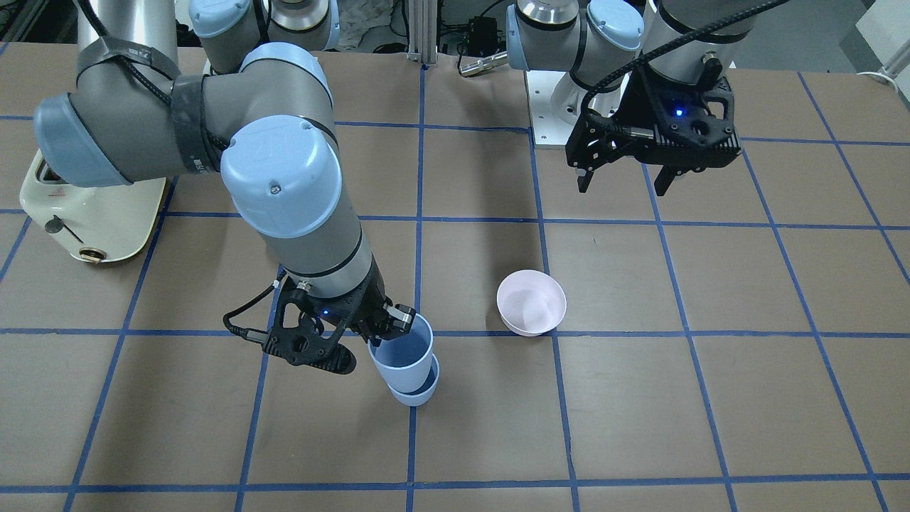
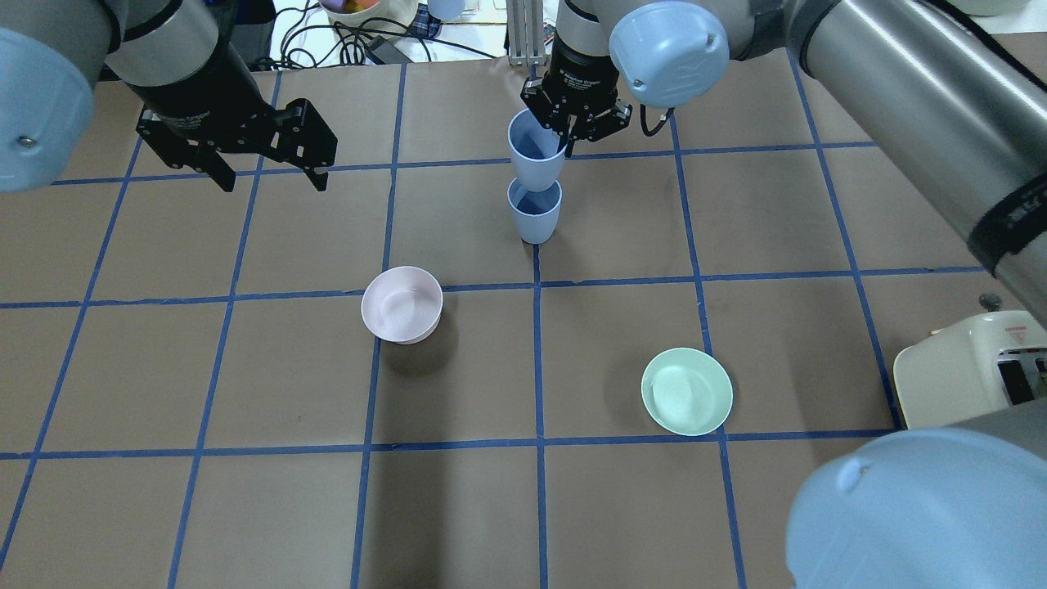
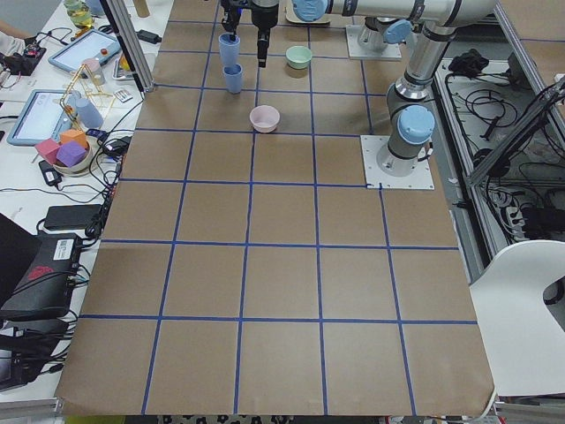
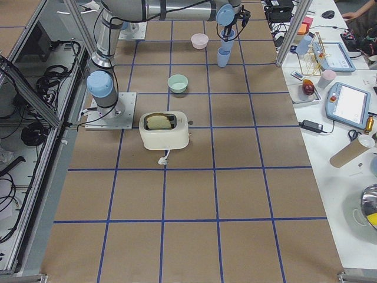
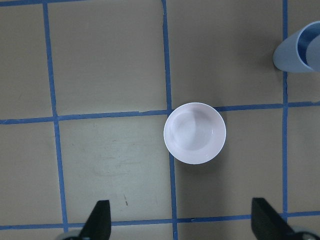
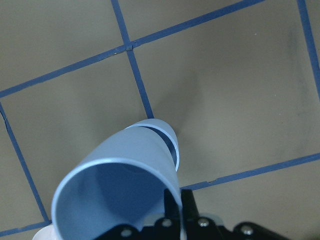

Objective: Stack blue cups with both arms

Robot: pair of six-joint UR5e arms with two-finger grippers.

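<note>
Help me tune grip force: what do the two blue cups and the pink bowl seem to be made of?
The upper blue cup and lower blue cup: probably plastic, matte; thin walls, even pale colour, soft sheen. The pink bowl: likely similar matte plastic, thin rim, no glossy glare, though ceramic cannot be ruled out.

One cup [image 2: 533,214] stands on the table [image 2: 245,507]; the second cup [image 2: 536,147] hangs tilted just over it, in the right gripper [image 2: 566,139]. Nearer the robot, a bowl [image 2: 402,304] lies left of the standing cup, another bowl [image 2: 686,391] right, the toaster [image 2: 973,368] farther right.
</note>
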